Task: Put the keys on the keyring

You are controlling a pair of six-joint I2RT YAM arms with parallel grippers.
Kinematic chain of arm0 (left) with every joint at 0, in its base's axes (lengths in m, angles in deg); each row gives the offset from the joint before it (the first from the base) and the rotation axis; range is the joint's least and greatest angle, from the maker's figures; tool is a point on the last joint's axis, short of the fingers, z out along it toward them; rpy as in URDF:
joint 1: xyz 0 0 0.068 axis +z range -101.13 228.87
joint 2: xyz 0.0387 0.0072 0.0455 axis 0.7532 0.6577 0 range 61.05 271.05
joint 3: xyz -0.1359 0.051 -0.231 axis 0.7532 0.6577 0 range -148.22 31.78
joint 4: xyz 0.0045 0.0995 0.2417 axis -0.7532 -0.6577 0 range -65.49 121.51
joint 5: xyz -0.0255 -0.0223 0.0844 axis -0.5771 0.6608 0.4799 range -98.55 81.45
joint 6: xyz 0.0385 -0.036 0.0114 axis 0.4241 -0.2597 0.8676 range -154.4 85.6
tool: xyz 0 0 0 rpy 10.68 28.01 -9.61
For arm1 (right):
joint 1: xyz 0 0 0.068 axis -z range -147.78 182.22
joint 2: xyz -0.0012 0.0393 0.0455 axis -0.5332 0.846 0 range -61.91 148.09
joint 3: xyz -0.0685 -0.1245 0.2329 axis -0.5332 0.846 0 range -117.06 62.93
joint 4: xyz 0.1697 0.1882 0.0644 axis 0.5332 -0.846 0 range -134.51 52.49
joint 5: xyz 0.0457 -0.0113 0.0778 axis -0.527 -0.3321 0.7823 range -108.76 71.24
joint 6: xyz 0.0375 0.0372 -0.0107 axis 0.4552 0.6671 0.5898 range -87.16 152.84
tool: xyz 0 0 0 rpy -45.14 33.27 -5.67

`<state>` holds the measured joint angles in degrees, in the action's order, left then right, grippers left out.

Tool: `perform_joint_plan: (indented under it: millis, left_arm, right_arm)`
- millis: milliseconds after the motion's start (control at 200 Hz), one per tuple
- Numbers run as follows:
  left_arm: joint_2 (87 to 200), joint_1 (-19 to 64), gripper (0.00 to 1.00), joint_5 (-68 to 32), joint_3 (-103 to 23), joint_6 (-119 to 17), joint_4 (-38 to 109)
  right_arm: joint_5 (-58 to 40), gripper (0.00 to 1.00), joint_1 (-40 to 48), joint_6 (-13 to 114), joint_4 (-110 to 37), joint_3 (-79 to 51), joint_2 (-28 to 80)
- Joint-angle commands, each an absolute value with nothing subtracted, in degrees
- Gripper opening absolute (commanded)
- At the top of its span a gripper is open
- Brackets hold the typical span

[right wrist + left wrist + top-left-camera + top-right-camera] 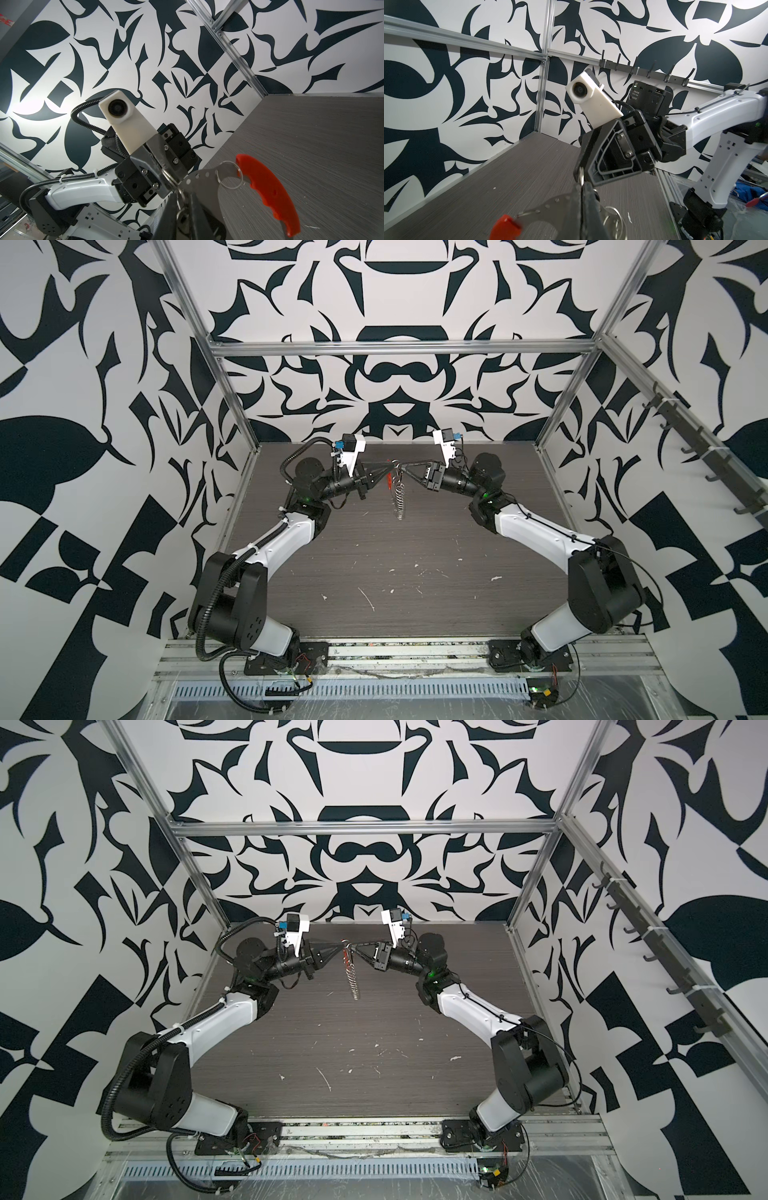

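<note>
Above worktop [374, 572], near middle of far edge: hanging keyring [400, 497], clear of surface, red part [268, 187] toward left side. Clamped at top by left gripper [392, 470], fully closed. Opposite, tip to tip: right gripper [402, 468], fingers nearly together on small ring [582, 176]. Key too small to tell.

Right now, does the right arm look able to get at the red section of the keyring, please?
Probably yes. The red section hangs in open air just beyond the right hand, with nothing between them. The left hand grips only the metal end of the keyring, leaving the red part bare.
</note>
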<state>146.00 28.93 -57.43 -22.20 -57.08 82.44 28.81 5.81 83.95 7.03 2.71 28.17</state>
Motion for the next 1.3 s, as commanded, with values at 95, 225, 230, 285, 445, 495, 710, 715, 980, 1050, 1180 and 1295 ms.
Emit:
perform_joint_plan:
  millis: [95,225,230,285,445,495,710,715,980,1050,1180,1295]
  left_arm:
    - [146.79,28.75,0.0,-57.53,-23.07,-59.54,89.47]
    - [147.45,28.79,0.0,-57.65,-23.11,-61.18,92.1]
    - [147.49,28.81,0.0,-57.67,-23.13,-61.24,92.12]
    - [147.86,28.79,0.0,-57.75,-23.34,-61.62,92.56]
    - [149.36,28.7,0.0,-57.98,-23.61,-63.91,96.36]
    - [149.91,28.68,0.0,-58.14,-23.72,-65.11,98.25]
    - [151.53,28.66,0.0,-58.12,-23.69,-68.39,103.36]
    - [151.6,28.66,0.0,-58.12,-23.73,-68.4,103.42]
    - [151.9,28.69,0.0,-58.23,-23.68,-69.07,104.67]
    - [151.68,28.73,0.0,-58.48,-23.52,-68.7,104.16]
    - [150.73,28.74,0.0,-59.07,-22.78,-67.22,102.28]
    - [149.86,28.66,0.0,-59.17,-22.27,-65.25,100.09]
  right_arm:
    - [29.7,0.01,5.41,85.53,10.74,1.02,29.36]
    - [30.6,0.0,5.24,87.11,11.4,0.29,30.84]
    - [30.66,0.0,5.2,87.18,11.47,0.24,30.87]
    - [31.01,0.0,4.91,87.67,11.75,-0.21,31.37]
    - [32.81,0.0,3.48,88.76,11.79,-2.54,33.28]
    - [33.21,0.0,3.1,89.63,12.45,-3.06,33.95]
    - [34.28,0.0,2.8,95.05,19.07,-3.72,36.41]
    - [34.3,0.0,2.74,95.15,19.21,-3.7,36.46]
    - [35.13,0.0,2.93,96.22,20.86,-3.69,36.66]
    - [34.98,0.0,3.39,95.69,20.44,-3.42,36.21]
    - [34.26,0.0,4.82,93.89,18.67,-2.73,34.46]
    - [33.72,0.0,6.19,89.71,13.46,-2.54,31.77]
